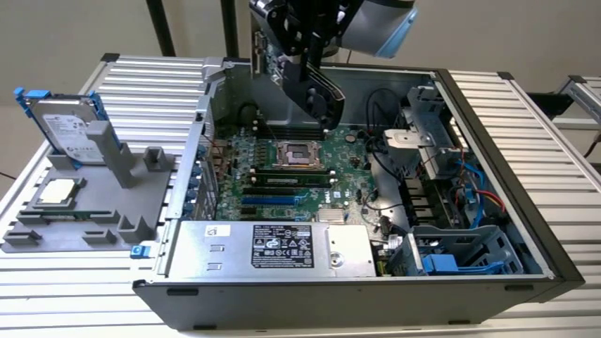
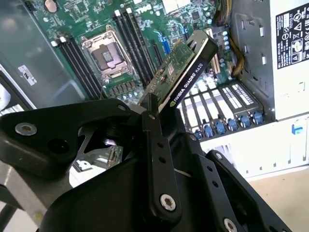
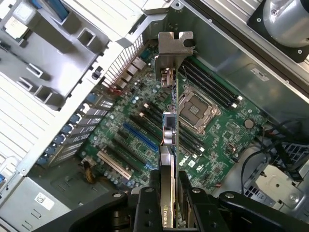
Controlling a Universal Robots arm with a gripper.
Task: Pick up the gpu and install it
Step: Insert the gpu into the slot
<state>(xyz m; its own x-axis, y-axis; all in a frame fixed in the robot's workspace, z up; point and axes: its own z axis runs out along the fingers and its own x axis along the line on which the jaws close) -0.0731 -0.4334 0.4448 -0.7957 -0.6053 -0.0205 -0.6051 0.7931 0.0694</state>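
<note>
The gpu [image 1: 317,91] hangs in the air over the open computer case [image 1: 526,232], tilted, above the motherboard [image 1: 281,172] near the empty processor socket [image 1: 298,153]. My gripper [image 1: 305,65] is shut on it from above. In the second wrist view the black fingers [image 2: 153,145] clamp the card's [image 2: 186,72] green board and black cooler. The first wrist view shows the card [image 3: 169,137] edge-on, its silver bracket [image 3: 173,48] at the far end, with the gripper [image 3: 168,195] closed around it and the blue expansion slot [image 3: 140,137] below.
A grey fixture [image 1: 84,218] at the exterior view's left holds an upright hard drive [image 1: 70,130] with blue clips and a small square silver chip [image 1: 55,191]. Inside the case sit the power supply [image 1: 272,246], cables [image 1: 469,190] and drive cage [image 1: 460,257].
</note>
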